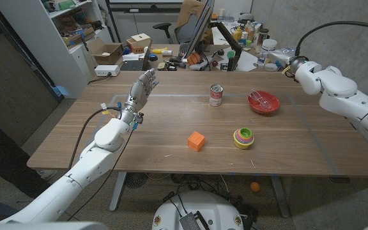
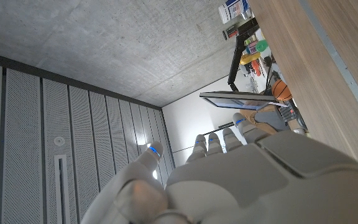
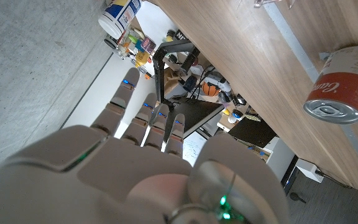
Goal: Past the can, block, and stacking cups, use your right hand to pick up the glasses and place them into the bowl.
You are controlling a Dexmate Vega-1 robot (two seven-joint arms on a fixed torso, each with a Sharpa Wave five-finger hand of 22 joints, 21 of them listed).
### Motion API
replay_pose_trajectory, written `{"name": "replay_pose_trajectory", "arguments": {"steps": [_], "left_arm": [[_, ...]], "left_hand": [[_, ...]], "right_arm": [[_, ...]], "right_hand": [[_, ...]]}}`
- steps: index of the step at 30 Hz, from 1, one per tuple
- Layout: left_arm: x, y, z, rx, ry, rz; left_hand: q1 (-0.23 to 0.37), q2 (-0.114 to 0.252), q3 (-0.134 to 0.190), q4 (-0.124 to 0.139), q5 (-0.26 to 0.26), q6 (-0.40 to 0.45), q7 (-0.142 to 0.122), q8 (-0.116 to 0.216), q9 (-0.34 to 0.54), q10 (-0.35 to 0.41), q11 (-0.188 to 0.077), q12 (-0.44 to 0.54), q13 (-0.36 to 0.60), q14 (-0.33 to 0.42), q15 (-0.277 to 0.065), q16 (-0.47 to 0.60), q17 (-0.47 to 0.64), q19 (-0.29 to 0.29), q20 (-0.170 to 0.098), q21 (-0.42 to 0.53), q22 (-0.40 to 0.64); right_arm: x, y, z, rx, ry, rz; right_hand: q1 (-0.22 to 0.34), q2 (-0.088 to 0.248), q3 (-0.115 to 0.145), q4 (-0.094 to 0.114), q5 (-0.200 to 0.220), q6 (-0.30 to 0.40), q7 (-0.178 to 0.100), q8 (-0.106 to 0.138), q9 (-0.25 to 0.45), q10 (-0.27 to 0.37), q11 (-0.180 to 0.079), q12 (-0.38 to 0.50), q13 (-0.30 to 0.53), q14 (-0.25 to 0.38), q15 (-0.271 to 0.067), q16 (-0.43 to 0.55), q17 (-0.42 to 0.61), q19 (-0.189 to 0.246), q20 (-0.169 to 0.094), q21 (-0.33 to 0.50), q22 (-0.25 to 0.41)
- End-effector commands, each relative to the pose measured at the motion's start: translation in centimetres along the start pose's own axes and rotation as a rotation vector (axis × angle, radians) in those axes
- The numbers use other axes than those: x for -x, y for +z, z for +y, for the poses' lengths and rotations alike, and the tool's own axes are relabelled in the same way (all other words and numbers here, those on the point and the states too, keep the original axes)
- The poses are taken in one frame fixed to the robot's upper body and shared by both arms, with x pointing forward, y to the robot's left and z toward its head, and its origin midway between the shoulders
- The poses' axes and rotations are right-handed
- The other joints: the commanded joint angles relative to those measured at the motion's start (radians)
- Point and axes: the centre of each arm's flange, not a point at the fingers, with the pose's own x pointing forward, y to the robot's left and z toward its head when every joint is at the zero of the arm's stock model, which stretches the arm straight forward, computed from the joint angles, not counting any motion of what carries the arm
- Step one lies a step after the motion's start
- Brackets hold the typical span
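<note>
Clear glasses (image 1: 259,98) lie inside the red bowl (image 1: 264,108) at the table's far right. A red-and-white can (image 1: 216,95) stands upright to the bowl's left and also appears in the right wrist view (image 3: 337,84). Nearer the front sit an orange block (image 1: 197,140) and a stack of coloured cups (image 1: 243,137). My right hand (image 1: 291,65) hovers beyond the bowl at the table's far right edge, fingers stretched out and holding nothing (image 3: 148,162). My left hand (image 1: 142,86) is raised over the table's left part, fingers spread and empty (image 2: 241,168).
Behind the table stand a cluttered desk with a monitor (image 1: 197,29), boxes (image 1: 107,51) and bottles (image 1: 260,38). A shelf unit (image 1: 56,32) is at the back left. Tape lines (image 1: 305,121) mark the wooden tabletop (image 1: 139,147).
</note>
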Motion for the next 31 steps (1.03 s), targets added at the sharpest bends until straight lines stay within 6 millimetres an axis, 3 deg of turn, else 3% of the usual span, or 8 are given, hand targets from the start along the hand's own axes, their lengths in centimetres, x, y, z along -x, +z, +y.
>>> {"name": "replay_pose_trajectory", "arguments": {"steps": [1,3,9,21,31], "left_arm": [[0.7,0.1,0.7,0.002,-0.009,0.003],[0.7,0.2,0.9,0.001,-0.015,0.005],[1.0,0.6,2.4,-0.005,-0.038,0.007],[2.6,0.0,5.3,0.008,-0.072,0.02],[3.3,-1.6,6.6,0.037,-0.06,0.044]], "left_hand": [[0.002,0.108,0.006,0.004,0.002,0.007,-0.004,0.001,0.001,-0.005,0.003,0.002,0.004,-0.004,0.003,0.003,0.003,0.009,0.003,-0.002,0.004],[0.002,0.108,0.006,0.004,0.002,0.008,-0.006,0.002,0.001,-0.005,0.003,0.002,0.004,-0.004,0.003,0.003,0.003,0.009,0.004,-0.002,0.004],[0.002,0.108,0.006,0.004,0.002,0.009,-0.007,0.002,0.001,-0.007,0.001,0.001,0.004,-0.004,0.004,0.003,0.003,0.009,0.005,-0.003,0.004],[0.001,0.109,0.006,0.004,0.002,0.01,-0.006,0.001,0.002,-0.006,0.001,0.001,0.004,-0.004,0.004,0.003,0.003,0.009,0.005,-0.003,0.004],[0.001,0.109,0.006,0.004,0.002,0.01,-0.005,0.001,0.002,-0.006,0.001,0.001,0.004,-0.005,0.003,0.002,0.003,0.009,0.005,-0.004,0.004]], "right_arm": [[0.4,0.2,-0.8,-0.024,-0.023,0.02],[0.5,0.3,-1.0,-0.017,-0.033,0.03],[1.1,0.7,-2.1,-0.02,-0.094,0.07],[2.5,3.6,-3.4,-0.03,-0.156,0.117],[1.3,5.8,-2.7,-0.031,-0.146,0.084]], "right_hand": [[-0.012,0.003,0.005,0.0,0.0,0.008,-0.008,0.005,0.003,0.004,-0.006,0.004,0.0,-0.011,-0.112,0.002,-0.002,-0.003,0.007,-0.004,0.004],[-0.021,0.002,0.007,-0.001,0.0,0.021,-0.016,0.01,0.002,0.01,-0.024,0.009,-0.004,-0.015,-0.113,0.006,-0.008,-0.006,0.017,-0.014,0.003],[-0.032,0.003,0.012,-0.002,0.0,0.046,-0.02,0.017,0.002,0.031,-0.029,0.017,-0.009,-0.015,-0.123,0.01,-0.018,-0.014,0.029,-0.028,0.002],[-0.046,0.005,0.023,-0.003,-0.001,0.068,-0.018,0.021,0.0,0.067,-0.008,0.028,-0.017,0.011,-0.128,0.023,-0.035,-0.018,0.014,-0.048,0.002],[-0.05,0.006,0.028,-0.004,-0.001,0.07,-0.016,0.019,0.0,0.07,-0.005,0.028,-0.019,0.017,-0.128,0.025,-0.041,-0.012,0.013,-0.052,0.003]]}}
